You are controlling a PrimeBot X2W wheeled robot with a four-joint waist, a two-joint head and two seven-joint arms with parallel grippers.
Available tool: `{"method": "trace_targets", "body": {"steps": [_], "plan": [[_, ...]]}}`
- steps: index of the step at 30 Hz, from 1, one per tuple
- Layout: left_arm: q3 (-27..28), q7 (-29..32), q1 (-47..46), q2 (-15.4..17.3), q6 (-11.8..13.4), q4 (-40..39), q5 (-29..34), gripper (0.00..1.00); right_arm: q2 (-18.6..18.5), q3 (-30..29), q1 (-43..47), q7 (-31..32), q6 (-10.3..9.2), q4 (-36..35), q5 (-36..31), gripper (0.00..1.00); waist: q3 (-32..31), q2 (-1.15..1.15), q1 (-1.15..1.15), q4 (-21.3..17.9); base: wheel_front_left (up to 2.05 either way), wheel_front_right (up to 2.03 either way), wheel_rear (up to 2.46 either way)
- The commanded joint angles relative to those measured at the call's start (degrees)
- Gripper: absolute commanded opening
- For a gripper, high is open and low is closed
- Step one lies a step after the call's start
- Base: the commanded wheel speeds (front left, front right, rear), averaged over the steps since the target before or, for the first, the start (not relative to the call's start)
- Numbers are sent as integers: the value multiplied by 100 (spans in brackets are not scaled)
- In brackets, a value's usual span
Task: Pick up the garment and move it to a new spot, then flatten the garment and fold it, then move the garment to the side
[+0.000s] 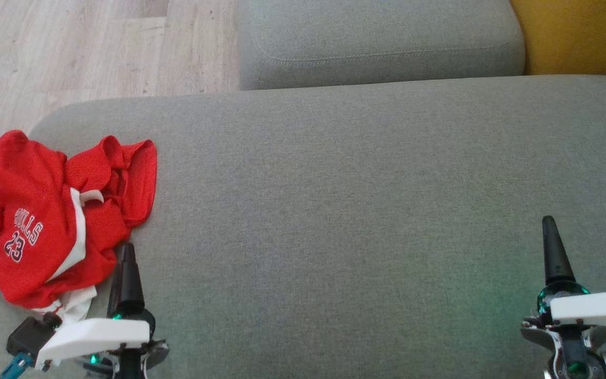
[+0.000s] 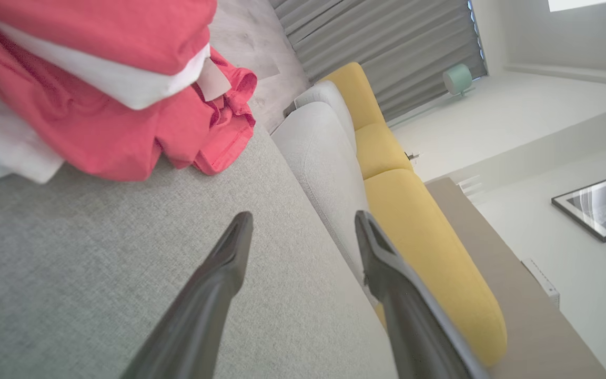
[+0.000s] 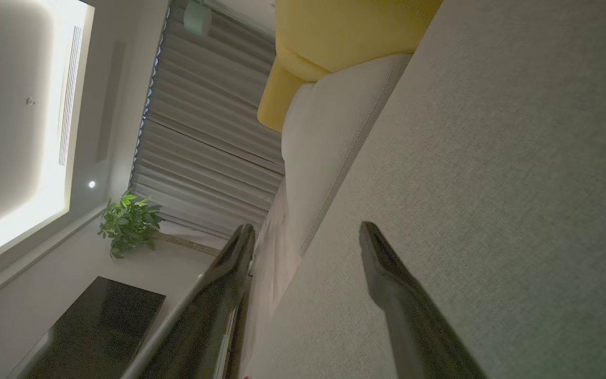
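Loosely crumpled, the red-and-white garment lies heaped; left pincer and right pincer gape empty.

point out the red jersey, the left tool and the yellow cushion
red jersey (image 1: 29, 195): head view, chest above the lettering
left tool (image 2: 303, 215): left wrist view, midway between fingertips
yellow cushion (image 2: 429, 263): left wrist view, middle

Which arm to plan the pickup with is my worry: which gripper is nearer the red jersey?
Left. The left gripper sits close beside the near edge of the red jersey; the right gripper is far off across the grey cushion.
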Motion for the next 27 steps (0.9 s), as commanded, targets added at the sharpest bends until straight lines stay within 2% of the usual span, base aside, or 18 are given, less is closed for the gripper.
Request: {"method": "trace_targets", "body": {"steps": [1, 6, 27], "plan": [[11, -72, -339, 78, -10, -234, 184, 100, -112, 75, -140, -69, -1, -255, -161, 100, -1, 0, 0, -2, 0, 0, 0], [-124, -192, -370, 129, 7, -267, 812, 100, -150, 184, -98, -58, -2, -410, -666, 100, -10, 0, 0, 2, 0, 0, 0], [-500, -549, -462, 397, 59, -229, 2418, 100, -219, 397, 55, 52, -2, -789, -2077, 100, -43, 0, 0, 20, 0, 0, 0]]}}
